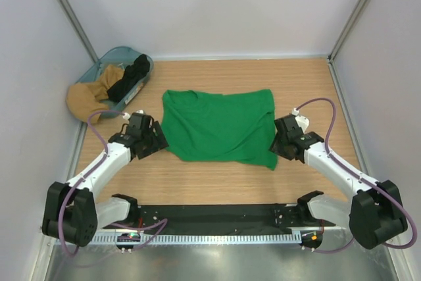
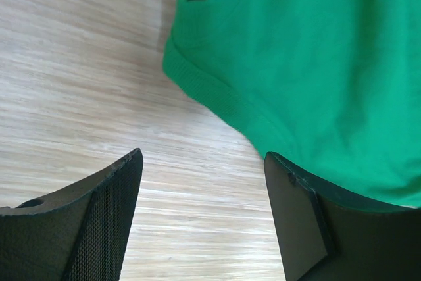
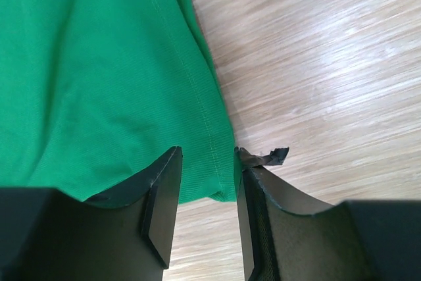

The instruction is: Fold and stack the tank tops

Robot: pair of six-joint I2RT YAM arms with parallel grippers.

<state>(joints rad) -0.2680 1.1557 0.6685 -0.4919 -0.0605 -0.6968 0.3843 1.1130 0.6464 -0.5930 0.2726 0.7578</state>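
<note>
1. A bright green fabric tank top (image 1: 220, 126) lies at the middle of the wooden table (image 1: 217, 182); its straps are indistinguishable.
2. The left gripper (image 2: 204, 162) is released and empty, beside its ribbed edge.
3. The right gripper (image 3: 207, 156) stands parted, the hem loose below its fingers.
4. A black fabric tank top (image 1: 128, 82) is bunched in a blue basket (image 1: 125, 51), its shape unclear.

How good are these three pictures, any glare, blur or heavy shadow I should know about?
Top external view: evenly lit and sharp, the green tank top crisp, only faint shadows on the table. Left wrist view: the wood grain looks soft and slightly smeared, with a soft shadow along the top's hem. Right wrist view: bright sheen washes out the wood at upper right.
</note>
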